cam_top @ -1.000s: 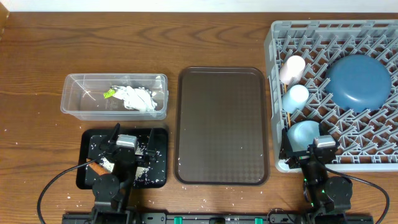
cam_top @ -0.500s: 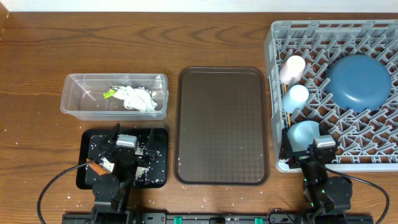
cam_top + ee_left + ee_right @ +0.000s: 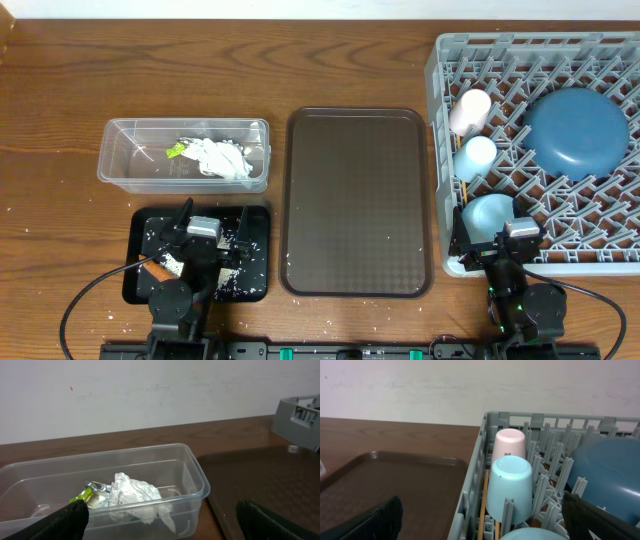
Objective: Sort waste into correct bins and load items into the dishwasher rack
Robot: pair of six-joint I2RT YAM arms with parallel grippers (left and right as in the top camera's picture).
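We see the left gripper [image 3: 162, 510], jaws wide and empty, over the black tray [image 3: 130, 250] with rice [image 3: 245, 240] and carrot [image 3: 155, 272]; beyond, the tub [image 3: 200, 475] holds paper [image 3: 135, 495] and wrapper [image 3: 87, 495]. The right gripper [image 3: 481, 505], likewise agape, faces the rack [image 3: 490, 417]: bowl [image 3: 488, 212], chopsticks [image 3: 484, 505], blue cup [image 3: 510, 487], pink cup [image 3: 509, 442], large bowl.

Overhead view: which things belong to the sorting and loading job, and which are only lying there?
Job:
clear tub, paper scraps, yellow-green wrapper, black tray, carrot, rice grains, dishwasher rack, large blue bowl, pink cup, light-blue cup, bowl, chopsticks.

Lying about:
brown serving tray.
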